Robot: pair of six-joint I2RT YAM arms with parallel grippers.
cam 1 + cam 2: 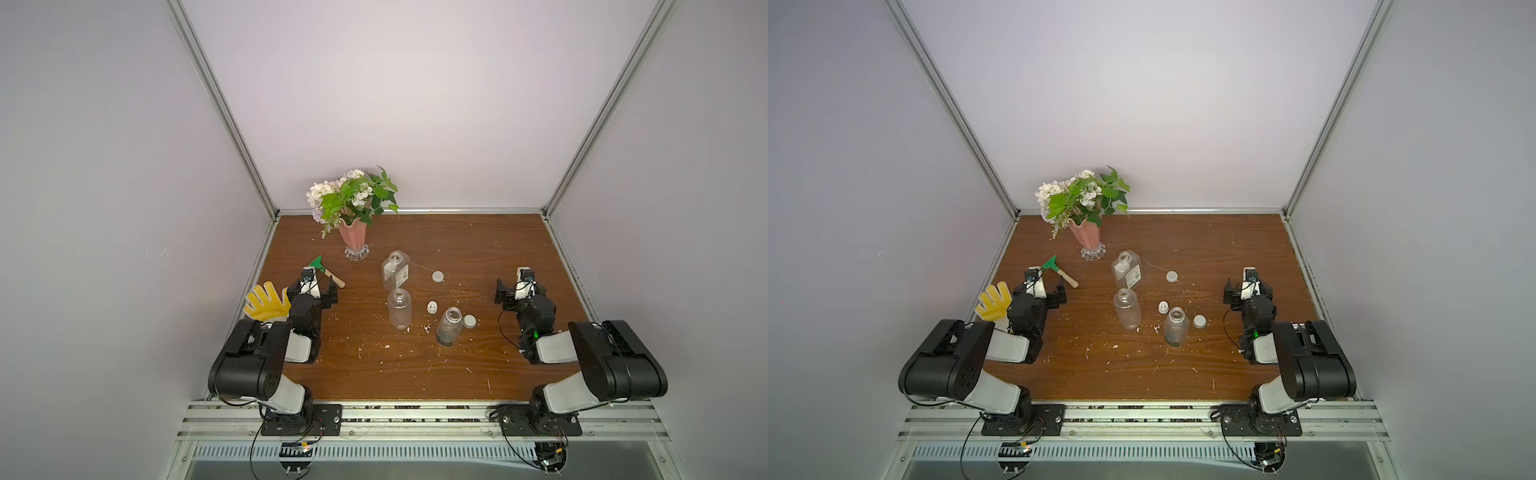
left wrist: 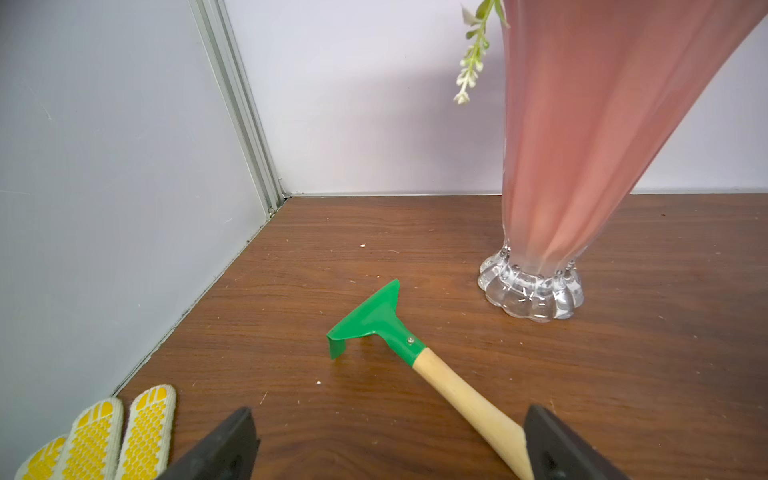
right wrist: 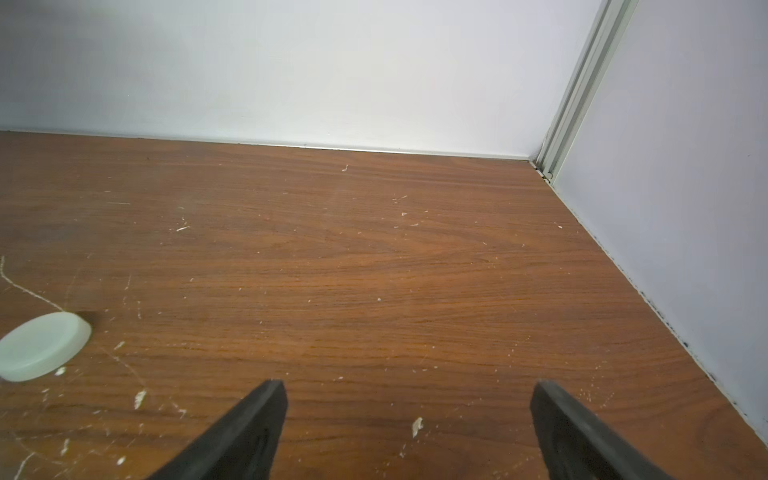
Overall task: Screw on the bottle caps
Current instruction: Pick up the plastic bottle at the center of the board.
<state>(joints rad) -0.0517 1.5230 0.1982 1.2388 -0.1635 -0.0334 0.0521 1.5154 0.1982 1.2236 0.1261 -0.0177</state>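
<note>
Gaping wide, empty: left pincer (image 2: 386, 419) by rake (image 2: 386, 324), near vase (image 2: 582, 145); right pincer (image 3: 409, 390) near cap (image 3: 41, 347).

In the left wrist view the pink fluted glass vase (image 2: 582, 145) runs out of view before its mouth. The white knit glove with yellow grip dots (image 2: 104, 436) is cropped to three fingertips, and the small green-headed rake with a wooden handle (image 2: 419, 361) loses its handle end behind a black finger (image 2: 557, 449) of the left gripper (image 2: 390, 415). The right wrist view cuts the flat round white cap (image 3: 41, 347) at its edge. In both top views the left arm (image 1: 249, 361) covers the glove's wrist end, and the print on the white label (image 1: 402, 275) of the square clear bottle (image 1: 390, 268) is too small to read.
</note>
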